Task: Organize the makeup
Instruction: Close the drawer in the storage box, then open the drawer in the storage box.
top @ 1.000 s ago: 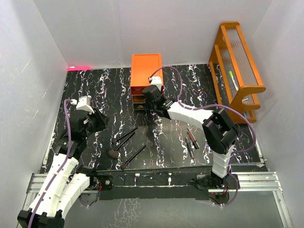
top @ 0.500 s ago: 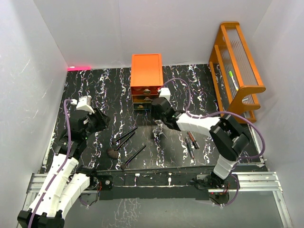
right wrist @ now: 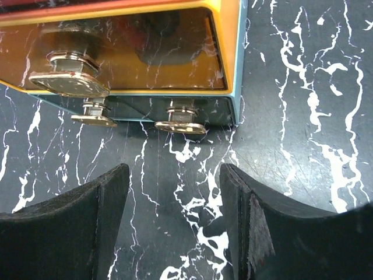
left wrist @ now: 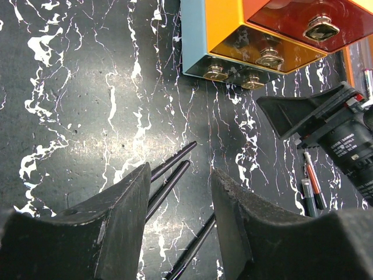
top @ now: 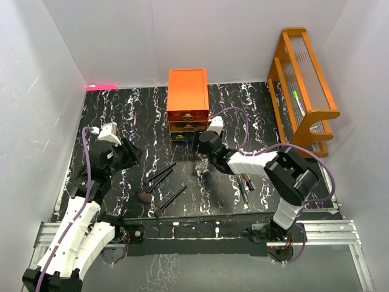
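Pincers on both arms stand spread, pinching nothing. Top view: left gripper (top: pixel 129 153) at nine o'clock of the table (top: pixel 121 109), right gripper (top: pixel 200 165) mid-table, drawer chest (top: pixel 187 91) at its twelve. Brushes (top: pixel 161 176) lie between the two, tubes (top: pixel 244 181) at the right gripper's four. Left wrist: brushes at six o'clock between its jaws. Right wrist: chest knobs (right wrist: pixel 180 125) at twelve.

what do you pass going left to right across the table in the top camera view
left gripper → black brushes → right gripper → thin tubes → orange rack
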Available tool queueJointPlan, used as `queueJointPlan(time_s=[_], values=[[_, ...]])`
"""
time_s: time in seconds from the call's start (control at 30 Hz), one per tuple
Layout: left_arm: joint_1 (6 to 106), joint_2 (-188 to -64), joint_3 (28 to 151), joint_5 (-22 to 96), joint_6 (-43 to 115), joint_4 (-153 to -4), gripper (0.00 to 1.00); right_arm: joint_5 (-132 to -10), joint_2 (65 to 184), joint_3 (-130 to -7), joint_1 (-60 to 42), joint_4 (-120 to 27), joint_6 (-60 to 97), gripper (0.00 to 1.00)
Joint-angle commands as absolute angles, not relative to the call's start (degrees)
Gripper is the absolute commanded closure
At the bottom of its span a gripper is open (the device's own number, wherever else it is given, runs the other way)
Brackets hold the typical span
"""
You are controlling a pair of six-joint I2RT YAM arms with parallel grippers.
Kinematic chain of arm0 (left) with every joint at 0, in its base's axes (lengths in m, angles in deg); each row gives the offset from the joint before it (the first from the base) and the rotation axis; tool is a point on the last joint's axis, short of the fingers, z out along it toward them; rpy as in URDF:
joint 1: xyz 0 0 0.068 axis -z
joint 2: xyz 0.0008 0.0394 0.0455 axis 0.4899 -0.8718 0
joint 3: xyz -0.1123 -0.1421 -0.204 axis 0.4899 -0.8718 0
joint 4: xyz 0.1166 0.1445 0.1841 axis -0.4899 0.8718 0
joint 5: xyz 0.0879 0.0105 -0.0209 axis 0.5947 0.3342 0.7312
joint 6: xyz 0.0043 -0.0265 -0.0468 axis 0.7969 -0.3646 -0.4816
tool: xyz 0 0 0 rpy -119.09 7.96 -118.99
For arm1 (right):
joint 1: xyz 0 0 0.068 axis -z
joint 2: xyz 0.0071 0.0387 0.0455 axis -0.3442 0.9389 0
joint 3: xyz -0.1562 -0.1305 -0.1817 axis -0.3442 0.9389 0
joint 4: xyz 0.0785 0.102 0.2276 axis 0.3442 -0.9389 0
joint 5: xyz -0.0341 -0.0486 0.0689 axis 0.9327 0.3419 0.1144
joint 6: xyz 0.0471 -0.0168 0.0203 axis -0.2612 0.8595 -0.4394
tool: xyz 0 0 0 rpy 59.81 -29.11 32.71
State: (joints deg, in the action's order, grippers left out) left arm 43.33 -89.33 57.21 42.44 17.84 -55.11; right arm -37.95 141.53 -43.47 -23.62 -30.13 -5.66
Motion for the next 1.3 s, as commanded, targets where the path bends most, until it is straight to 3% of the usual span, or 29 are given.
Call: queueJointPlan(time_s=[0.0,1.13,1.27], values=[[43.1,-88.5,57.0,42.1,17.7,-55.4,0.55,-35.6,145.3,-44.6,-23.5,-20.1,-3.5,0.34],[43.1,-89.3,57.0,41.2,17.8,-55.6,0.55,-31.5,155.7,-46.7,-23.2,-8.0,-0.5,0.37],[43.1,-89.3,57.0,41.2,17.7,-55.6,0.55,-31.7,156.4,-47.3,-23.1,-8.1,-0.4,0.46]])
